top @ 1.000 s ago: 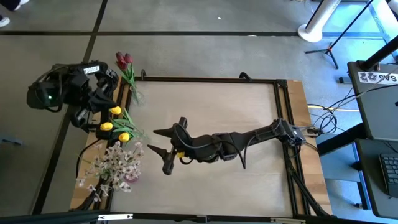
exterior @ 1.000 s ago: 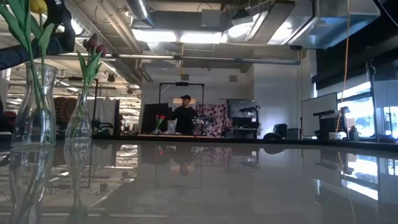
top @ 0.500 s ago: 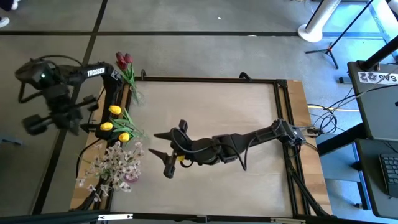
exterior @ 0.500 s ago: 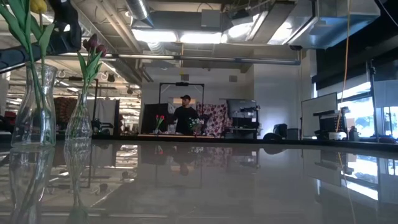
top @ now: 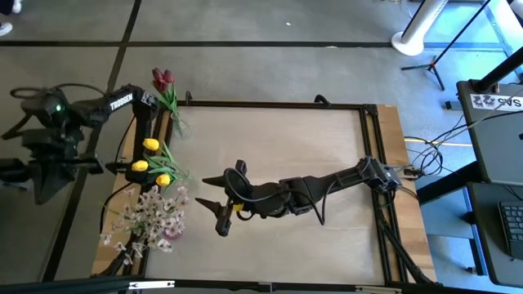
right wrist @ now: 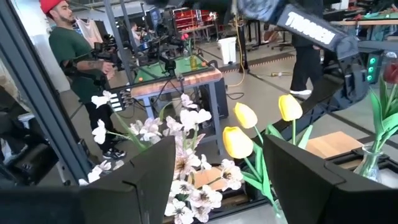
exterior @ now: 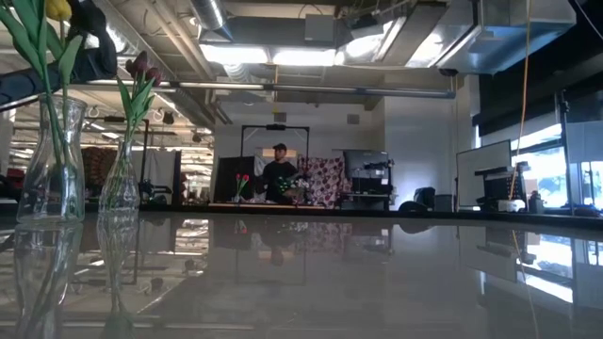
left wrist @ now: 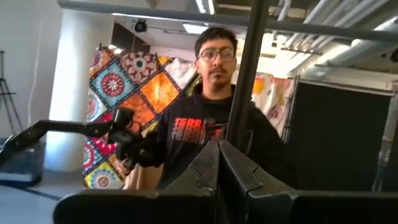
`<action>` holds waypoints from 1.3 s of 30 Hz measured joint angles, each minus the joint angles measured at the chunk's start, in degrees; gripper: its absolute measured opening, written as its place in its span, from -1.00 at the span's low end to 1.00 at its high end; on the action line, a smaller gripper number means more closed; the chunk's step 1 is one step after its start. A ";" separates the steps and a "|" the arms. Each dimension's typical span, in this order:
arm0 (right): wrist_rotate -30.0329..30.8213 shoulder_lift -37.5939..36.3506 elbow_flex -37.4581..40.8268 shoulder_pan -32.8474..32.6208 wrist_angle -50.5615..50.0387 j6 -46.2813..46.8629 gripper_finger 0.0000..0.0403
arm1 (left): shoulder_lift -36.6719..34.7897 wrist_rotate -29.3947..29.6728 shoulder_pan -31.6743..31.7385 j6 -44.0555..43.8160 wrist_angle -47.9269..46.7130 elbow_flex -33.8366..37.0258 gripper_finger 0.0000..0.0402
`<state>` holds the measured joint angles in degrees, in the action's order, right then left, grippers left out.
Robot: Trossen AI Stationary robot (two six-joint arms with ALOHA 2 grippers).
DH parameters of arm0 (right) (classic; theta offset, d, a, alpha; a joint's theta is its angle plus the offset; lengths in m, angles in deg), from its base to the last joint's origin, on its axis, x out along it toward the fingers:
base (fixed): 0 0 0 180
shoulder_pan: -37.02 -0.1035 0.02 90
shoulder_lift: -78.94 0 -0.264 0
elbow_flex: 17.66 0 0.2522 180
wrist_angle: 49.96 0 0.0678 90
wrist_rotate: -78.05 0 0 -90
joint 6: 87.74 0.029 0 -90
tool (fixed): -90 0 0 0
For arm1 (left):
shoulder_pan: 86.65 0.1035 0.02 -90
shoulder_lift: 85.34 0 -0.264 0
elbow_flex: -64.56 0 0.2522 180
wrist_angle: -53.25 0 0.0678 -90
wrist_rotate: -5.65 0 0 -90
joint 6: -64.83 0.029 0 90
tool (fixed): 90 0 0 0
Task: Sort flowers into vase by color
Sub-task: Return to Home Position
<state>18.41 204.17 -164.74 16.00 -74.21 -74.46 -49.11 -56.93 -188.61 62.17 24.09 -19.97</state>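
Three bunches stand along the table's left edge. The dark red tulips sit with their stalks in a slim glass vase. The yellow tulips stand in a second glass vase. The white blossom sprays are at the near left corner. My right gripper hovers open over the table's middle, pointing at the flowers and holding nothing. My left gripper is shut and empty, out past the table's left edge.
A dark frame runs round the tabletop. A wide bare stretch of table lies between the flowers and the right arm's base. People stand in the room beyond. Cables and a desk are to the right.
My left arm has swung away from the yellow tulips toward the table's left, out beyond its edge, and its gripper has turned away from the table. The flowers stand as before.
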 joint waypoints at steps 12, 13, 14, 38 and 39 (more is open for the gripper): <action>-0.01 0.00 0.00 0.05 0.08 0.00 0.20 | 6.46 -14.60 21.91 -13.72 8.01 9.15 -1.00; -0.01 0.00 0.00 0.05 0.08 0.00 0.20 | 7.12 -15.91 24.92 -12.86 8.19 9.17 -1.00; -0.01 0.00 0.00 0.05 0.07 0.00 0.20 | 7.66 -17.29 28.27 -11.84 8.57 9.17 -1.00; -4.06 0.00 0.00 -5.43 0.04 4.48 0.20 | -5.29 -32.69 90.82 -7.72 1.32 8.01 -1.00; -4.06 0.00 0.00 -5.64 0.04 4.49 0.20 | -6.51 -31.72 91.47 -7.69 0.73 8.01 -1.00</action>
<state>14.36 204.17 -164.74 10.36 -74.17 -69.97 -55.62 -88.64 -97.15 54.49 24.82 -11.96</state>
